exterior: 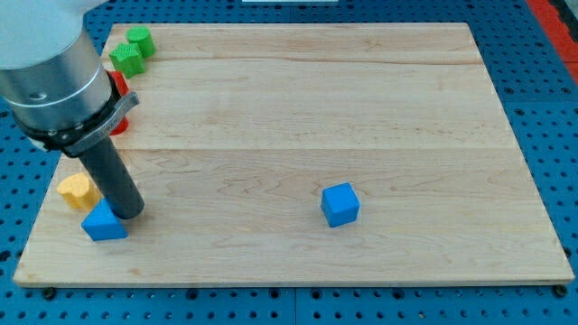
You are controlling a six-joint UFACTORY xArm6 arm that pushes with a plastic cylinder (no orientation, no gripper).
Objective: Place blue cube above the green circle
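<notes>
The blue cube (pixel 340 204) sits on the wooden board (pixel 307 108), right of centre and toward the view's bottom. The green circle (pixel 139 40) lies at the board's top left corner, with a green star-shaped block (pixel 126 60) touching it just below. My tip (pixel 129 215) is at the board's lower left, far to the left of the blue cube, touching the upper right side of a blue triangular block (pixel 104 223).
A yellow block (pixel 77 190) lies just left of the rod. A red block (pixel 118 97) shows partly behind the arm's grey housing (pixel 50 63) at the left edge. The board lies on a blue perforated table.
</notes>
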